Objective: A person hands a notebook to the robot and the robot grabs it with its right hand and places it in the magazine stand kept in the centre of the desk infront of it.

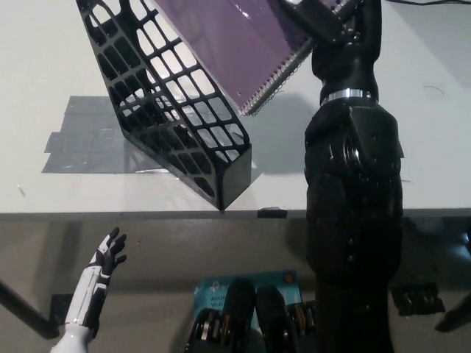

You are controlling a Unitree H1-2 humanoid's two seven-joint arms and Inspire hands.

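Purple notebook (pixel 234 45) is gripped by the black right hand (pixel 318 16), arm stretched upward, over the magazine stand (pixel 168 103); white left hand (pixel 107 257) rests low, fingers spread.

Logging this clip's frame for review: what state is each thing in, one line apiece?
notebook: closed, tilted, held above the stand's open top, not yet inside.
magazine stand: upright on the desk, nothing seen inside.
right hand: shut on the notebook's spiral edge.
left hand: open, resting low below the desk edge.
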